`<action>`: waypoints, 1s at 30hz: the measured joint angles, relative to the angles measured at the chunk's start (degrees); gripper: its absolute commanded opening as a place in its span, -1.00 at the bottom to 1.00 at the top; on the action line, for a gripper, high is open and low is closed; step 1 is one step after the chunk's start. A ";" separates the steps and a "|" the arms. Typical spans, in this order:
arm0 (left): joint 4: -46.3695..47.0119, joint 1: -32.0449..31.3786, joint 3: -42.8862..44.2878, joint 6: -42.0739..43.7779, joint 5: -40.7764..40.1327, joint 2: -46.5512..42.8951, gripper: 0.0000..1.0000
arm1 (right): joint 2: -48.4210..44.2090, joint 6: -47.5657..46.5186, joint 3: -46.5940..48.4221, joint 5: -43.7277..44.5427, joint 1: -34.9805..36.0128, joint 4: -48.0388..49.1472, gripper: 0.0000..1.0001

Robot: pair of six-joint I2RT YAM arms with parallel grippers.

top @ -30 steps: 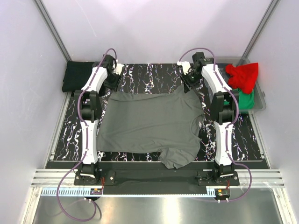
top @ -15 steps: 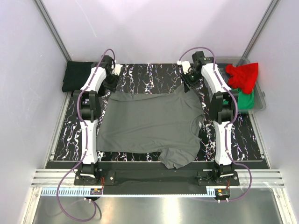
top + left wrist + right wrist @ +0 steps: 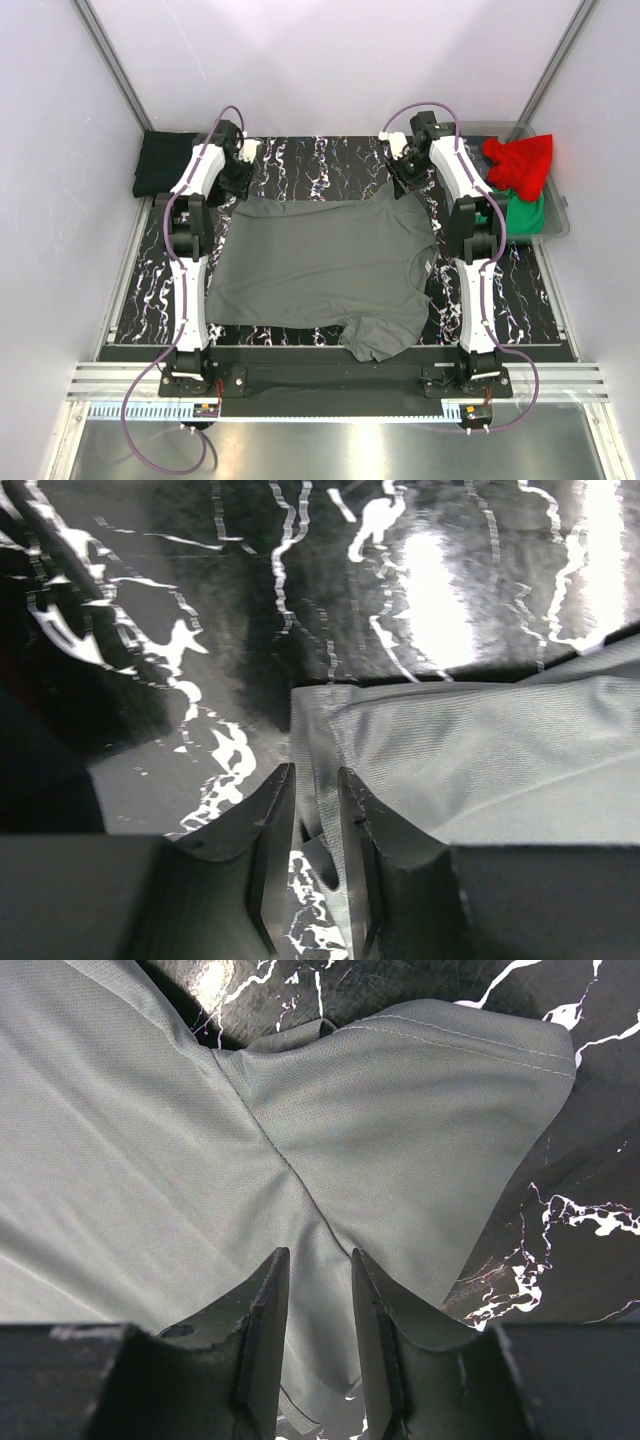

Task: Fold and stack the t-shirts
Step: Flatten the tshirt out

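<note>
Dark grey cloth t-shirt [image 3: 320,265] lies spread flat on the black white-veined marble-pattern table [image 3: 320,165] in the top view, between the two arms. Its collar is twd the right arm, and one sleeve hangs over the near edge. L arm reaches to the far left corner of the shirt, left gripper [image 3: 237,185] at the cloth edge. R arm reaches to the far right corner, right gripper [image 3: 403,183] over the far sleeve. Black folded t-shirt [image 3: 160,165] sits at the far left, on the table corner. Red t-shirt [image 3: 520,160] is bunched on the rim of the clear grey plastic bin [image 3: 560,225] at the far right, w/ a green t-shirt [image 3: 525,212] just below it in the bin.

Left wrist view: left gripper [image 3: 313,775] jaws narrow, hemmed corner of the grey shirt [image 3: 480,750] between them. Bare table [image 3: 300,580] beyond.

Right wrist view: right gripper [image 3: 318,1258] jaws part open, shirt cloth [image 3: 150,1140] below them by the sleeve seam. Sleeve spreads out ahead, table [image 3: 590,1210] showing at right.
</note>
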 measured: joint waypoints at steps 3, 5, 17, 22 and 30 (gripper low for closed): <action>-0.39 -0.02 0.00 -0.02 1.64 0.02 -0.45 | 0.00 0.00 0.00 0.00 -0.04 0.00 -0.24; -0.68 -0.02 0.00 -0.04 2.47 0.02 -0.52 | 0.00 -0.02 0.00 0.02 -0.09 -0.02 -0.24; -1.51 -0.02 0.44 -0.02 3.67 0.02 -1.00 | 0.11 0.02 0.09 0.59 -0.24 0.04 -0.24; 0.26 -0.02 2.51 -0.02 3.28 0.02 -1.00 | 2.21 1.03 2.82 3.43 -0.52 1.03 -0.24; 3.02 -0.02 5.44 -0.04 1.90 -1.38 -1.00 | 10.43 4.42 11.87 6.47 -2.64 5.18 -0.20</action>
